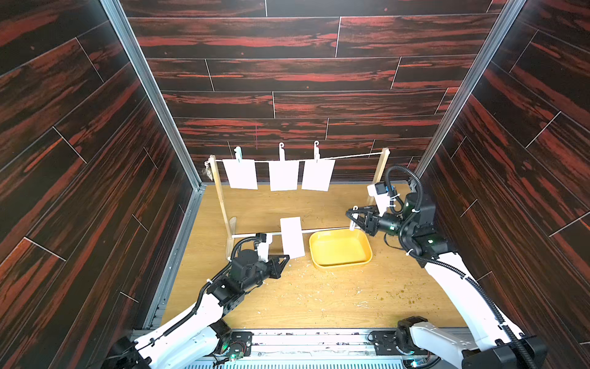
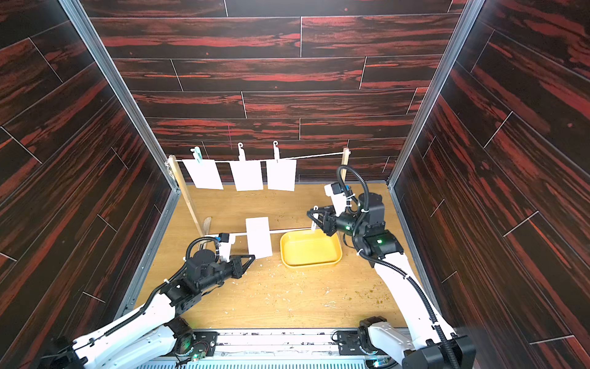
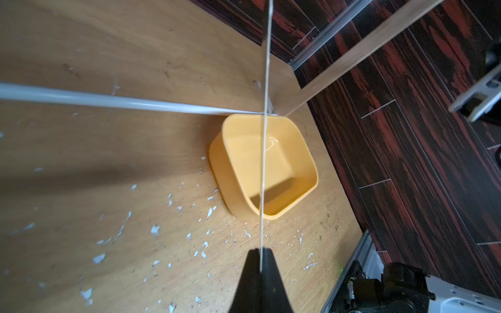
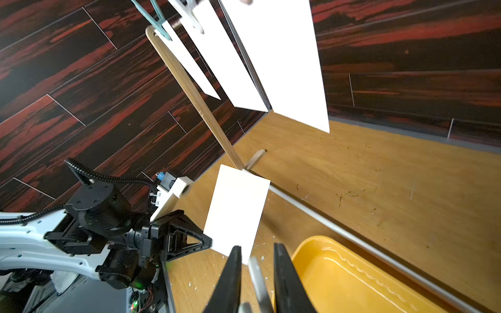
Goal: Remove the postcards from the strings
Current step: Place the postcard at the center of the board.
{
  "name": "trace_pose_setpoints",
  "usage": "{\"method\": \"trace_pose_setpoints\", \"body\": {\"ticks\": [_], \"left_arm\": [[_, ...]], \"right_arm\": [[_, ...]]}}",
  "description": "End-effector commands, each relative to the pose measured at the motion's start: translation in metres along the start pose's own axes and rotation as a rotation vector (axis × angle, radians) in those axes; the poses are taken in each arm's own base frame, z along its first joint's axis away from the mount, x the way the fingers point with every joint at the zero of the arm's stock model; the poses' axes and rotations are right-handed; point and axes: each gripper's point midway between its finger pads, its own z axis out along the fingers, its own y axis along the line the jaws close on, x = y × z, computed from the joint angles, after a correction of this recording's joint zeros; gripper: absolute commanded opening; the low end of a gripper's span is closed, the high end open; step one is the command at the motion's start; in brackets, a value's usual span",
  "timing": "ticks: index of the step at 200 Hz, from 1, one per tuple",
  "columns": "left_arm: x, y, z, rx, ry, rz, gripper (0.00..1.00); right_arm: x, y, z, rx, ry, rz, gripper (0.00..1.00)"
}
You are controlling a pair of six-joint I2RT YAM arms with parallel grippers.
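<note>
Of the four postcards, one is already off the string. This free postcard (image 1: 292,238) stands upright in the air above the table (image 1: 319,297), just beside the yellow tray (image 1: 343,264) and in front of the white rod (image 3: 108,99) of the stand. It touches nothing except the left fingers (image 3: 250,281). These fingers are closed completely on its lower corner; in the left wrist view the card shows only as a thin white line pinched between them. The other three postcards (image 1: 283,175) hang in a row on the string (image 1: 351,156), between the two wooden posts (image 1: 220,191). Each one hangs under its own pin (image 1: 281,150), and all three are well apart from both arms. The right fingers (image 4: 284,281) are closed too, and they hold one loose clothespin (image 4: 257,271) near the far rim of the tray. The tray itself is empty, and no card lies on the table. So I judge that about one quarter of the task is done: one card is removed from the string but not yet put down anywhere. What is left, as I understand it, is to release this card and the loose clothespin, probably into the tray. Then the same must be done for the three cards on the string, one after another.
</note>
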Motion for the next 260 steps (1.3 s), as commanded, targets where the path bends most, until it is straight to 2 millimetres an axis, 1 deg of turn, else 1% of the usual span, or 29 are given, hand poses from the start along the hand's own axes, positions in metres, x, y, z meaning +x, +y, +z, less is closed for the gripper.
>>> {"method": "trace_pose_setpoints", "body": {"ticks": [1,31,57,75,91,100,119,137,151,159,176,191,208,211,215,230,260], "left_arm": [[0.023,0.041,-0.001,-0.132,0.042,-0.136,0.00],[0.039,0.059,0.011,-0.158,0.070,-0.221,0.00],[0.049,0.074,0.018,-0.212,0.094,-0.278,0.00],[0.056,0.085,0.019,-0.272,0.118,-0.299,0.00],[0.061,0.095,0.018,-0.325,0.131,-0.321,0.10],[0.063,0.098,0.016,-0.352,0.144,-0.325,0.15],[0.070,0.103,0.010,-0.419,0.195,-0.326,0.29],[0.076,0.105,0.005,-0.455,0.244,-0.320,0.46],[0.080,0.105,0.001,-0.473,0.285,-0.305,0.48],[0.082,0.104,-0.001,-0.481,0.302,-0.308,0.51],[0.083,0.100,-0.003,-0.482,0.327,-0.309,0.53],[0.079,0.096,-0.009,-0.494,0.331,-0.294,0.54],[0.069,0.090,-0.017,-0.497,0.307,-0.264,0.55],[0.065,0.087,-0.018,-0.490,0.297,-0.258,0.55],[0.062,0.085,-0.019,-0.481,0.284,-0.250,0.56],[0.046,0.074,-0.021,-0.442,0.226,-0.226,0.57],[0.012,0.045,-0.015,-0.320,0.107,-0.178,0.60]], "right_arm": [[0.001,0.004,0.002,-0.008,-0.036,-0.004,0.19],[0.023,-0.005,0.014,-0.007,-0.008,0.037,0.19],[0.045,-0.023,0.027,0.029,0.020,0.068,0.20],[0.062,-0.036,0.036,0.047,0.037,0.101,0.20],[0.078,-0.049,0.044,0.072,0.048,0.127,0.20],[0.087,-0.056,0.048,0.083,0.055,0.146,0.20],[0.102,-0.067,0.055,0.096,0.059,0.178,0.20],[0.114,-0.079,0.061,0.118,0.064,0.205,0.20],[0.123,-0.087,0.065,0.137,0.066,0.224,0.21],[0.128,-0.092,0.067,0.148,0.068,0.235,0.21],[0.136,-0.101,0.072,0.172,0.074,0.251,0.21],[0.144,-0.109,0.074,0.200,0.075,0.268,0.22],[0.152,-0.118,0.077,0.242,0.084,0.275,0.24],[0.154,-0.119,0.078,0.244,0.091,0.277,0.24],[0.157,-0.125,0.077,0.279,0.091,0.280,0.24],[0.165,-0.132,0.079,0.307,0.104,0.290,0.25],[0.180,-0.141,0.083,0.347,0.135,0.310,0.29]]}}
